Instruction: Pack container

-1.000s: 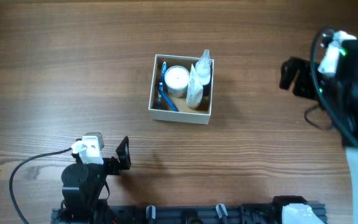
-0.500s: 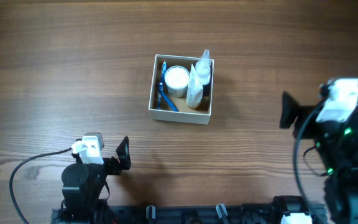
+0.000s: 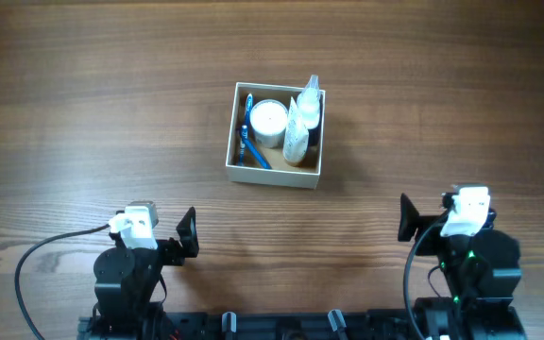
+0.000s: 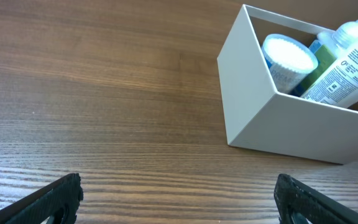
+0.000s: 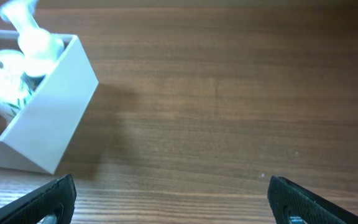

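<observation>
Plainly, the left gripper [image 3: 188, 233] sits below and to the left of the container [image 3: 272, 176], well apart from it, with its fingers spread wide and nothing between them; in its wrist view the box's cream wall stands ahead and to the right.

The container itself rests on the wooden table [image 3: 83, 113] near the middle of the overhead view, upright and open-topped. Inside it, going across, a blue-handled item [image 3: 250, 146] lies along the left wall, a round white jar [image 3: 268, 118] sits beside it, and a tube [image 3: 296, 134] and a clear bottle [image 3: 310, 102] lean against the right wall.

Below and to the right of the container, again well apart, the right gripper [image 3: 409, 219] is likewise spread and empty, the box at the left edge of its wrist view.

I see no toiletry lying outside the container, so I judge the packing finished and the arms at their parking step. The next move calls for little: hold both arms low by the base, clear of the box.
</observation>
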